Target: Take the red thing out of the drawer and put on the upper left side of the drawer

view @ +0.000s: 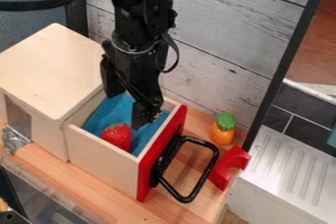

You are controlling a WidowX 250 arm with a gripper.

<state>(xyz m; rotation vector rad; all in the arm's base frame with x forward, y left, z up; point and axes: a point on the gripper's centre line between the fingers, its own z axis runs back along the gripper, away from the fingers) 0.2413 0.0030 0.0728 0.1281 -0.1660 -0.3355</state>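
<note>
The black gripper (127, 101) hangs over the open drawer (101, 159), its two fingers spread apart with nothing between them. One finger is over the drawer's rear left part; the other comes down inside, close to the strawberry's upper right. That red strawberry (117, 136) lies on the blue lining (117, 111) near the drawer's front-left wall. Whether finger and strawberry touch, I cannot tell. The drawer has a red front and a black handle, and slides out of a pale wooden cabinet (49, 68) whose flat top is at the left.
Right of the drawer, an orange toy with a green top (223, 129) stands near the wall. A red arch-shaped block (230, 166) sits by the counter's right edge, beyond the black handle (187, 169). Something silvery (14, 140) is at the cabinet's left side.
</note>
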